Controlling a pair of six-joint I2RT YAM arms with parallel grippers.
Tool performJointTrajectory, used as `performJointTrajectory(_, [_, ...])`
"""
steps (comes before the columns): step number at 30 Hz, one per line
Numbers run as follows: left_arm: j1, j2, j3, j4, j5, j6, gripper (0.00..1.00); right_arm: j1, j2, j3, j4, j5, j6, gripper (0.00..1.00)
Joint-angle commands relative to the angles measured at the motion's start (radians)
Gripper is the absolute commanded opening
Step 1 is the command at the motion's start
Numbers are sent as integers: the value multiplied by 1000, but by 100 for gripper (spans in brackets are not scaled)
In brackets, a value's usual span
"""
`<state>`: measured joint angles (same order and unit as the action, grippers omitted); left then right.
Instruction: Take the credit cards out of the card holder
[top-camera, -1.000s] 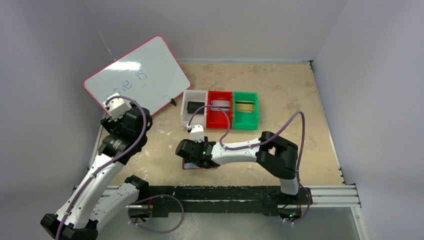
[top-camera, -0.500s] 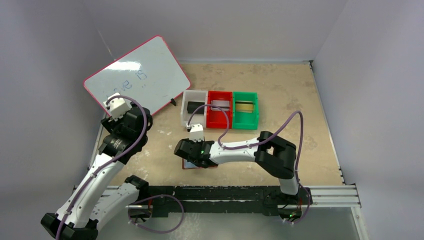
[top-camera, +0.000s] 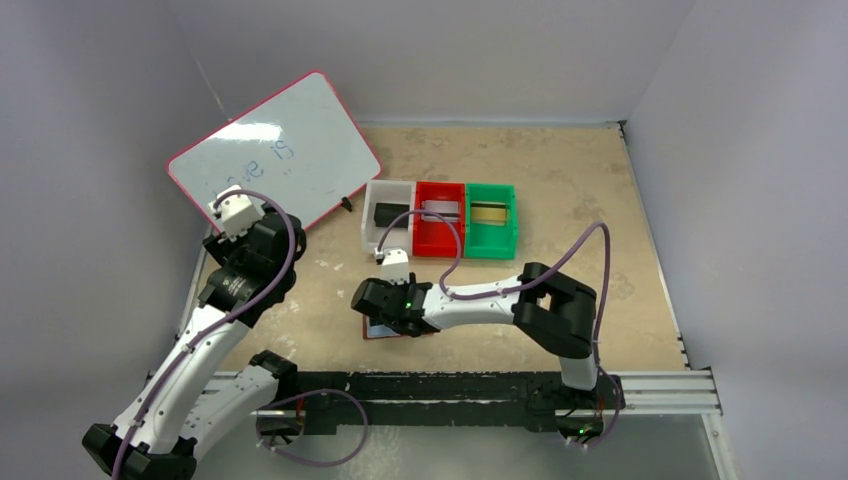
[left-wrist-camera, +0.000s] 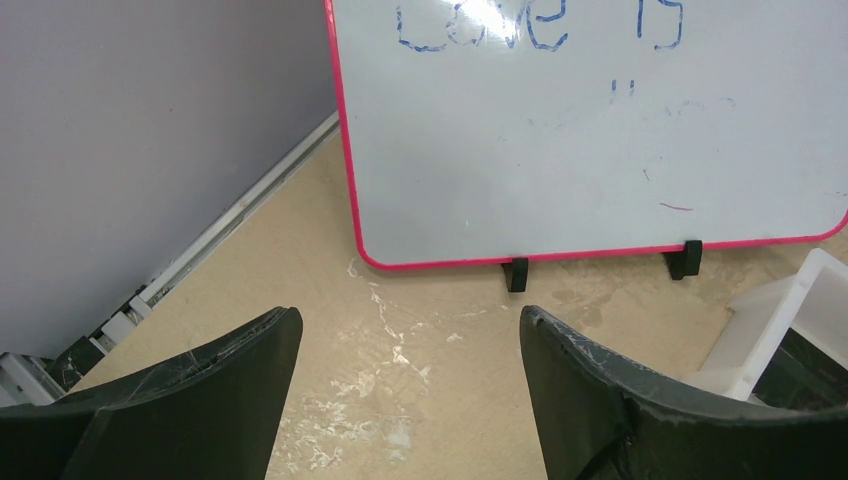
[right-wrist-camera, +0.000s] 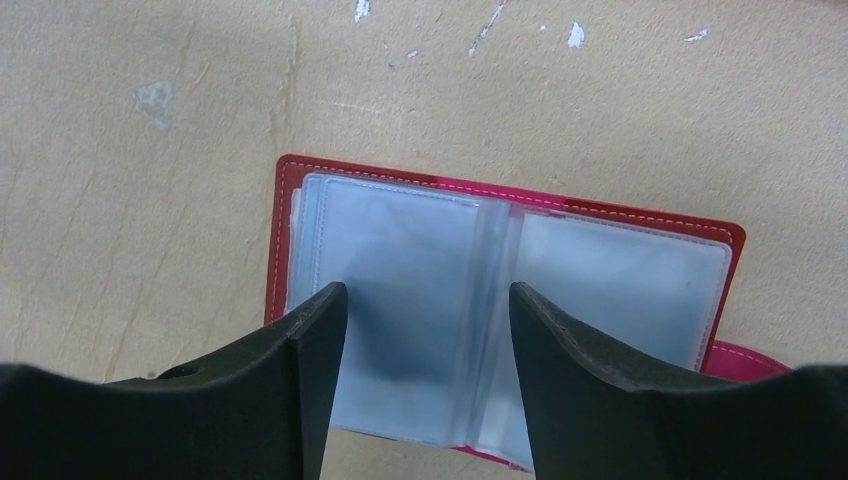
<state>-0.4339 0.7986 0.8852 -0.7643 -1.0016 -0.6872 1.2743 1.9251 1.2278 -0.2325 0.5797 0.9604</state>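
Two hands: left hand (left-wrist-camera: 408, 318), right hand (right-wrist-camera: 425, 292), both spread wide, empty
Right one: over open dark red book-style card holder (right-wrist-camera: 620, 270)
Left one: facing pink-rimmed whiteboard (left-wrist-camera: 600, 150)

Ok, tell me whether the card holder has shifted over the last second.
No. The card holder lies at the same spot on the near side of the white bin, its edges unshifted, under the right gripper.
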Motion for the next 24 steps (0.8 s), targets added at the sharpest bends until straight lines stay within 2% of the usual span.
performJointTrajectory(1, [4,-4,2,33,-7,12,80,2,-51,2,-10,7,-4,64])
performJointTrajectory(17, [4,-1,-1,38,5,20,81,3,-48,39,13,32,-39,66])
performJointTrajectory(24, [4,63,7,40,45,20,81,6,-48,44,32,32,-50,66])
